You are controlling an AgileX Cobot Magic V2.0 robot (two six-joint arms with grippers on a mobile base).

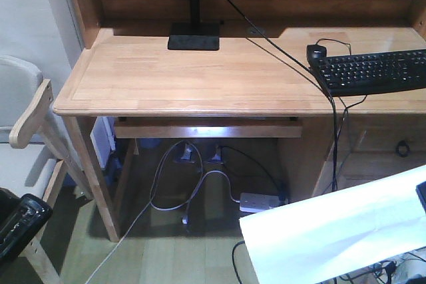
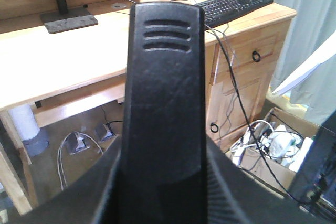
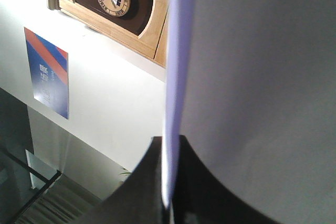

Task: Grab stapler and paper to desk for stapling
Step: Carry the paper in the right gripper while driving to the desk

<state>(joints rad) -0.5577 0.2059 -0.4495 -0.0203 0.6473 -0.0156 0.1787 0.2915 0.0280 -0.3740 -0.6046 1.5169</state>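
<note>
My left gripper [image 2: 164, 156] is shut on a black stapler [image 2: 165, 77], which stands up between its fingers and fills the middle of the left wrist view. The stapler also shows at the lower left of the front view [image 1: 20, 225], below and left of the wooden desk [image 1: 200, 78]. My right gripper [image 3: 168, 150] is shut on the edge of a white sheet of paper [image 3: 262, 77], seen edge-on. In the front view the paper [image 1: 333, 237] hangs at the lower right, below the desk top, with a dark bit of the right gripper [image 1: 421, 195] at the frame edge.
On the desk stand a monitor base [image 1: 193, 34], a black keyboard [image 1: 373, 71] and a mouse [image 1: 316, 51], with cables hanging over the front. A power strip [image 1: 261, 201] and cords lie under the desk. A wooden chair [image 1: 30, 118] is left. A box of cables [image 2: 278, 140] sits right.
</note>
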